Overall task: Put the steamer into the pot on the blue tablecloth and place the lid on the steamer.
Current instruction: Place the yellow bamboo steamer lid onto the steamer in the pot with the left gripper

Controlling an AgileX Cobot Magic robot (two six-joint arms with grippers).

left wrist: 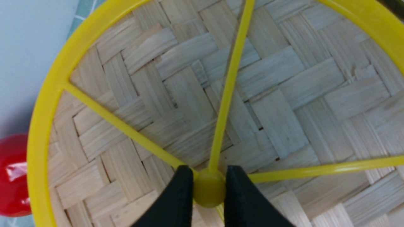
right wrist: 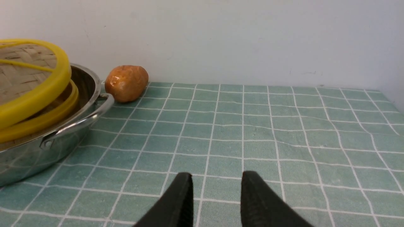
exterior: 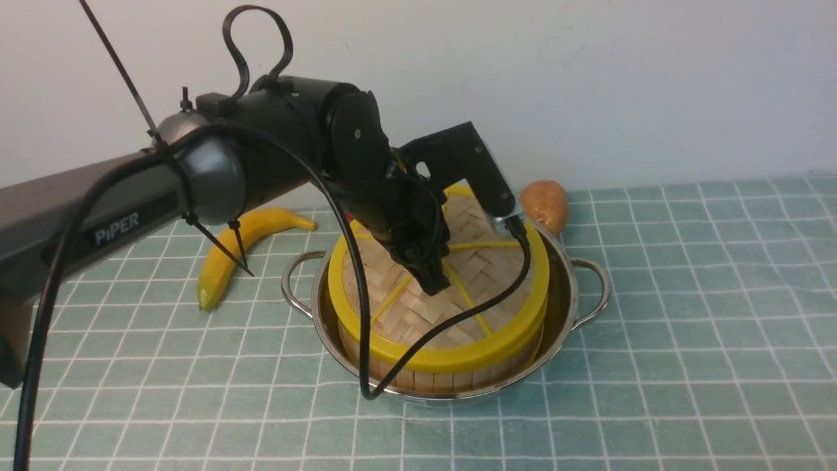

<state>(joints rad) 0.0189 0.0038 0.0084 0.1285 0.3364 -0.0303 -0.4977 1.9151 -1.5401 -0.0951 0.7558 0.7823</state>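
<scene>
The pot (exterior: 563, 307) stands on the blue tablecloth (exterior: 686, 327). The steamer (exterior: 451, 381) sits inside it, with its slatted wall showing under the lid (exterior: 418, 317). The lid lies tilted on the steamer, with one side lifted off the steamer's rim (right wrist: 47, 121). My left gripper (exterior: 435, 284) is shut on the lid's yellow centre knob (left wrist: 209, 187), with one black finger on each side of it. My right gripper (right wrist: 216, 189) is open and empty, low over the cloth to the right of the pot (right wrist: 38, 151). It is out of the front view.
A yellow banana (exterior: 229, 261) lies on the cloth left of the pot. A brown potato-like thing (exterior: 546, 204) sits behind the pot by the wall. A red object (left wrist: 12, 176) shows beyond the lid's rim. A black cable hangs from the left arm across the lid.
</scene>
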